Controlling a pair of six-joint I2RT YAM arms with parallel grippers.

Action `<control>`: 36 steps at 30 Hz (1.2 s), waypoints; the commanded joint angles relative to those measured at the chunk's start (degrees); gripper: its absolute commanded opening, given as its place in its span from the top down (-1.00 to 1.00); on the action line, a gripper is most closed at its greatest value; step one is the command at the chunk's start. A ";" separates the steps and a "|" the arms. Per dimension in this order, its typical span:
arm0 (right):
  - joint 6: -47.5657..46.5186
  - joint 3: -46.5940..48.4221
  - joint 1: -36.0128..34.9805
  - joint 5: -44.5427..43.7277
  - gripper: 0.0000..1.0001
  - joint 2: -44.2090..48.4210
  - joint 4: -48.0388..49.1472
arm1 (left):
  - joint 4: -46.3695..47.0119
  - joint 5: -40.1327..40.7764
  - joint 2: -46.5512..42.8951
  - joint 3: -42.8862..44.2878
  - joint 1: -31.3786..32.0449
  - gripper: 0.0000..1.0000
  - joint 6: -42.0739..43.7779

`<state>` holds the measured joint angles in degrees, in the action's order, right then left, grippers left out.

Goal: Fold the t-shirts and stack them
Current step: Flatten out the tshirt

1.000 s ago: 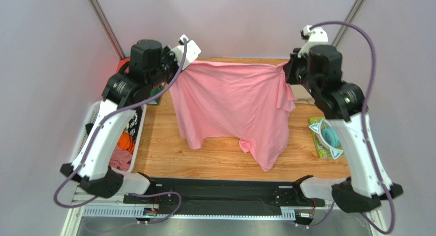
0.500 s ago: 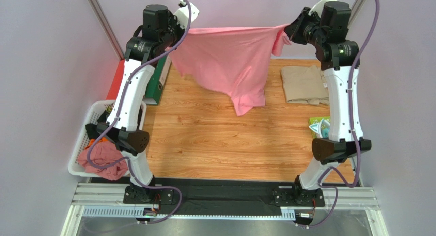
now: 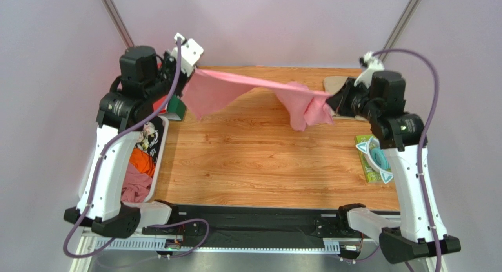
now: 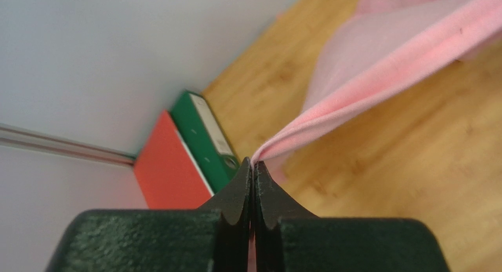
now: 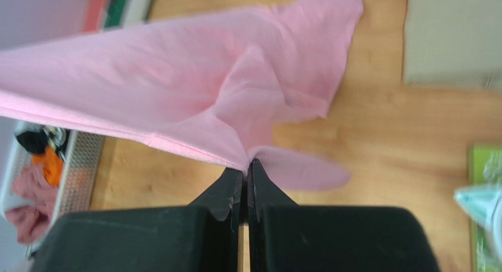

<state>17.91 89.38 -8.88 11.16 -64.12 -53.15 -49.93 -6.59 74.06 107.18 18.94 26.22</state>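
Nearer the arm's base than the left gripper (image 4: 252, 163) and a little to its left sits a white perforated basket (image 5: 82, 166) with orange and dusky pink clothes (image 3: 140, 166) heaped in it. Just beyond that gripper's tips, a red binder (image 4: 168, 175) and a green binder (image 4: 206, 139) lie side by side against the back wall. The left gripper's jaws are pressed together on a bunched edge of the pink t-shirt (image 3: 215, 95), the cloth coming straight out of the pinch.

From there the shirt runs taut as a narrow band above the wooden table (image 3: 265, 160) across to the right gripper (image 5: 246, 166). Loose folds sag below the band near each end, and a sleeve-like flap hangs just beside the right gripper's tips. The right gripper's jaws are likewise clamped tight on a gathered edge of the same shirt.

Beyond the right gripper and a little to its right, the khaki t-shirt (image 5: 451, 36) lies flat and folded on the table, apart from the pink one. Nearer the arm's base on the right side, a green packet (image 3: 368, 169) rests by the table edge.
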 commanded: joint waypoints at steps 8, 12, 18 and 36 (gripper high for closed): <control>4.75 -19.24 -0.60 9.22 0.24 15.68 -14.97 | -11.76 -10.28 -19.03 -36.07 -0.75 1.00 -1.69; 8.62 -22.22 -0.70 17.65 -0.31 18.76 -15.23 | -15.10 -10.64 -20.71 -34.68 -0.75 1.00 -1.70; 8.37 -24.96 -0.70 12.68 -0.47 20.97 -13.22 | -15.98 -10.81 -20.10 -30.11 -0.75 0.82 -2.57; 8.02 -9.07 -5.79 11.96 0.24 -27.97 13.95 | -5.73 -10.64 -17.81 -32.00 -0.75 -0.99 -7.14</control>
<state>26.76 72.64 -12.78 24.10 -86.26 -43.94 -65.95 -19.75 56.55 79.00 18.55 21.96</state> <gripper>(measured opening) 0.404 0.994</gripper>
